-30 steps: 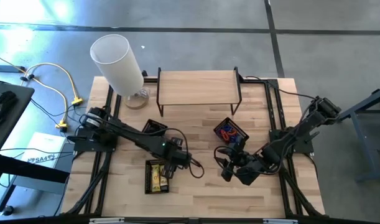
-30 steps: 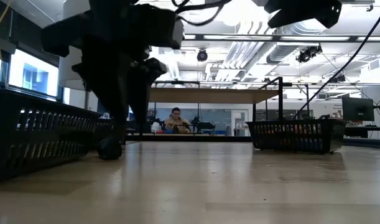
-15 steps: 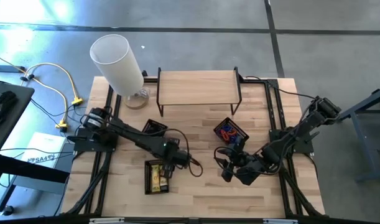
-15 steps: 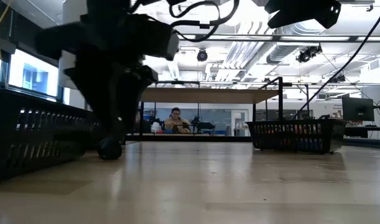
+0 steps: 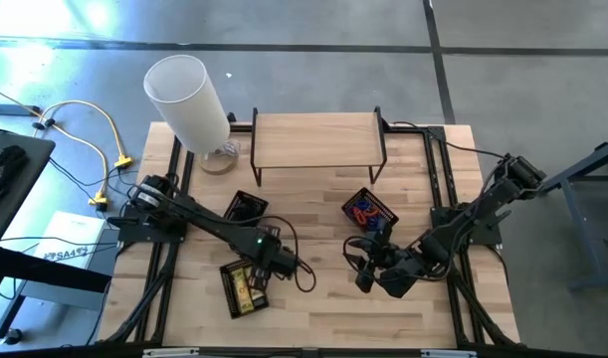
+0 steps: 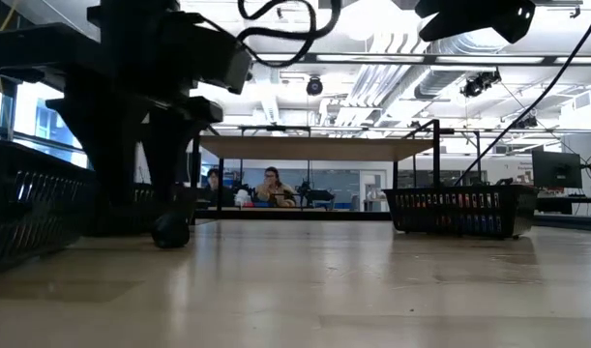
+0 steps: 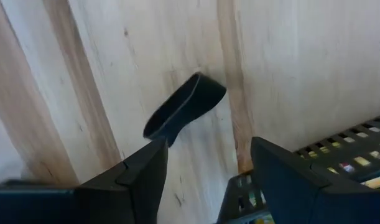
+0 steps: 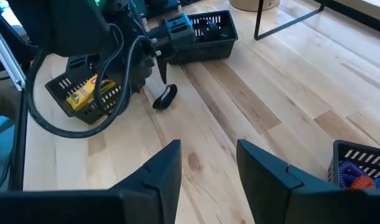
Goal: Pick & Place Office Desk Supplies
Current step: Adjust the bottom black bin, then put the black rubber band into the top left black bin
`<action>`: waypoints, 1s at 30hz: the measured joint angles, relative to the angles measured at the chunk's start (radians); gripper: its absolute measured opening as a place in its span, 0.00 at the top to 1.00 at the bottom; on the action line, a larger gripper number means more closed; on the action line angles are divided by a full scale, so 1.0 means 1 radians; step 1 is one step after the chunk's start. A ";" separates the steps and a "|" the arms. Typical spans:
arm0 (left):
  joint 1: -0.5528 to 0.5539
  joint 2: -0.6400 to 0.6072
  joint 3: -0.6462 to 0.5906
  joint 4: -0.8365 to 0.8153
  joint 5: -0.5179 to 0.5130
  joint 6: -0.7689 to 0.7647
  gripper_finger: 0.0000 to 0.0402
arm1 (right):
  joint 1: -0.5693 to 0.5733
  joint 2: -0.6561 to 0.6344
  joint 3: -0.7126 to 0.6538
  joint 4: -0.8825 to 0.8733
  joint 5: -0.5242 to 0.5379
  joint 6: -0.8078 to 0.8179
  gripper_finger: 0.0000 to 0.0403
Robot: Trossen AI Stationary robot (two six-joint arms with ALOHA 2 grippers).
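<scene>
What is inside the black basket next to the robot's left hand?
The black basket holds yellow packets, plainly visible from above and from the right wrist. The left arm and its cable cover part of it, so anything beneath them is hidden.

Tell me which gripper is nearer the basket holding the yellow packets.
Left. The left gripper hangs open right beside the basket of yellow packets, at its edge. The right gripper waits open farther across the table, nearer the basket of coloured bands.

Yellow-packet basket (image 7: 339,168) cut by frame edge in left wrist view; band basket (image 8: 364,165) likewise in right wrist view.
</scene>
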 joint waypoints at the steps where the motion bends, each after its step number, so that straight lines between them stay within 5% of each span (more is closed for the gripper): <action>1: 0.000 0.000 0.000 0.011 -0.005 0.016 0.45 | 0.000 0.000 0.000 0.001 0.000 0.000 0.65; 6: 0.000 0.000 0.000 0.045 -0.103 0.100 0.45 | 0.004 0.000 0.000 0.016 0.000 0.000 0.65; 16: 0.040 0.004 -0.001 0.071 -0.004 0.164 0.45 | 0.017 0.000 0.001 0.022 0.000 -0.005 0.65; 30: 0.032 0.005 -0.001 0.102 0.005 0.223 0.45 | 0.018 0.000 0.001 0.025 0.000 -0.005 0.65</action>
